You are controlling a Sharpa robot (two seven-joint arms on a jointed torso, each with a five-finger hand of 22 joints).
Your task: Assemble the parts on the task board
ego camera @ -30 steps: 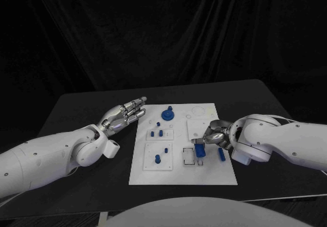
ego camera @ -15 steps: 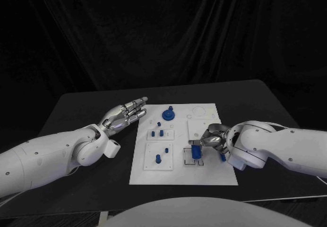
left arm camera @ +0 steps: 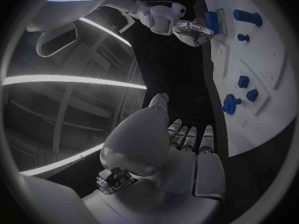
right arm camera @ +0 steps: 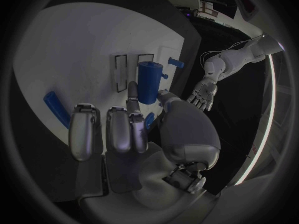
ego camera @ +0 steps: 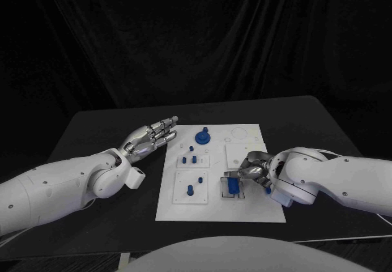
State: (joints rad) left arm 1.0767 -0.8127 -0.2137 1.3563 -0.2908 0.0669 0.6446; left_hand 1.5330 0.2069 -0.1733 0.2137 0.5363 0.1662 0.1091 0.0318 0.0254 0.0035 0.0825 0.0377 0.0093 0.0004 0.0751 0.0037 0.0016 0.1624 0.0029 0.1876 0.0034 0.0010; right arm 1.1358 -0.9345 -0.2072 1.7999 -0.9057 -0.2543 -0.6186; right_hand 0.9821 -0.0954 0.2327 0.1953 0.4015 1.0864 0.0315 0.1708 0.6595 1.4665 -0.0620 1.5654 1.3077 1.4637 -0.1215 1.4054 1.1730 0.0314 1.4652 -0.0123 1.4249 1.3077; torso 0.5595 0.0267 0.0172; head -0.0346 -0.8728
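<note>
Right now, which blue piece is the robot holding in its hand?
The blue cylinder, pinched in the right hand beside the rectangular slots at the task board's near right. The other blue pieces lie untouched; the left hand holds nothing.

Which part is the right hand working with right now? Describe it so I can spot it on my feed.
On the white task board, look at the near right section, where the right hand reaches in from the board's right edge. It pinches a blue cylinder, held over the rectangular slots. It is much thicker than the small blue pegs to its left.
</note>
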